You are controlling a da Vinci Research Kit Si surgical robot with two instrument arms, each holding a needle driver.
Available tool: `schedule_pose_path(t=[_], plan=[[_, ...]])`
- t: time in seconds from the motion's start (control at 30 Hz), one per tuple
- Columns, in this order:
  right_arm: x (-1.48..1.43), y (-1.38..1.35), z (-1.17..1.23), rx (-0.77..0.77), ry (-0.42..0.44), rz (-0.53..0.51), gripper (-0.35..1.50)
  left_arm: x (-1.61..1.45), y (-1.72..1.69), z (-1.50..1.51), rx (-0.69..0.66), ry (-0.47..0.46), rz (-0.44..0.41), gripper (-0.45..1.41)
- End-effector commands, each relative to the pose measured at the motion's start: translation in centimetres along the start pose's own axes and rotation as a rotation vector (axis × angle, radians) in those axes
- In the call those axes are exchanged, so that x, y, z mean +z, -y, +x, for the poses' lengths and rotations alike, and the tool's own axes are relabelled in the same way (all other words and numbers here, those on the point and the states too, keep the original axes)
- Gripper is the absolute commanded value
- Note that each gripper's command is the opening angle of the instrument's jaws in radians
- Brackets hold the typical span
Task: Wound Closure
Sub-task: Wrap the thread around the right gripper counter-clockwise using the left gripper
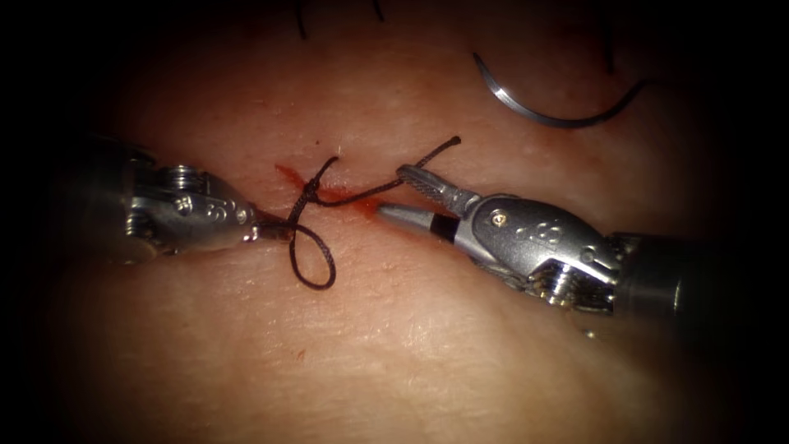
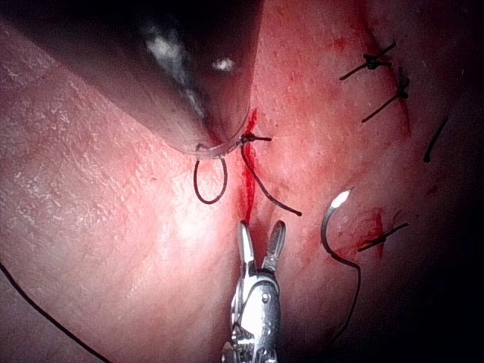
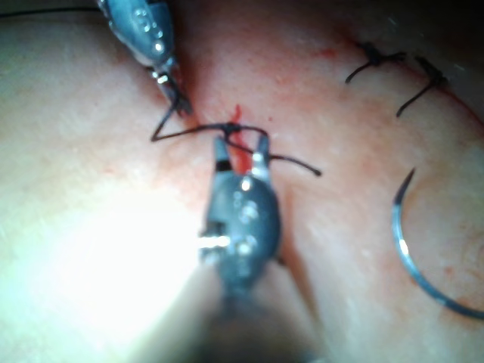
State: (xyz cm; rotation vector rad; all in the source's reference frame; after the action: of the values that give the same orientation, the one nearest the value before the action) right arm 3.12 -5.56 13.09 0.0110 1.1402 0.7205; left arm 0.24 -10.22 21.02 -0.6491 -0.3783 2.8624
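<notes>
Left end effector [image 1: 275, 231] clamped on the thread [image 1: 316, 271], just left of the cut [image 1: 329, 193]; a loop hangs from its grip. Right end effector [image 1: 393, 194] spread wide, holding nothing, tips at the cut's right edge beside the knot [image 1: 311, 194]. Needle [image 1: 551, 111] free, lying on the tissue [image 1: 394, 345] well right of the cut, not in tissue. Red fluid [image 1: 362, 205] along the cut.
</notes>
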Motion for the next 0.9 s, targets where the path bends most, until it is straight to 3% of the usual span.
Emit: schedule_pose_path(t=[0.03,0.17,0.3,0.5,0.6,0.77,0.9], plan=[[-0.1,-0.02,0.0,0.0,0.0,-0.003,0.78,0.05,-0.06,-0.03,0.002,-0.001,-0.002,-0.45],[-0.32,-0.03,0.22,-0.017,-0.013,0.005,0.74,-0.05,-0.1,-0.14,0.006,0.002,-0.004,-0.45],[-0.25,0.17,0.31,-0.015,-0.027,0.046,0.66,-0.1,-0.12,-0.12,0.003,0.006,-0.001,-0.45],[0.04,0.65,0.31,-0.028,-0.017,0.102,0.76,-0.1,-0.12,-0.09,0.0,0.008,0.001,-0.45],[0.26,0.83,0.21,-0.03,0.016,0.098,0.98,-0.11,-0.12,-0.1,0.001,0.01,0.003,-0.45],[0.73,0.88,0.0,-0.035,0.068,0.073,1.16,-0.12,-0.15,-0.09,-0.001,0.011,0.004,-0.45],[0.96,0.87,-0.07,-0.022,0.077,0.065,1.16,-0.13,-0.17,-0.1,-0.001,0.011,0.005,-0.45]])
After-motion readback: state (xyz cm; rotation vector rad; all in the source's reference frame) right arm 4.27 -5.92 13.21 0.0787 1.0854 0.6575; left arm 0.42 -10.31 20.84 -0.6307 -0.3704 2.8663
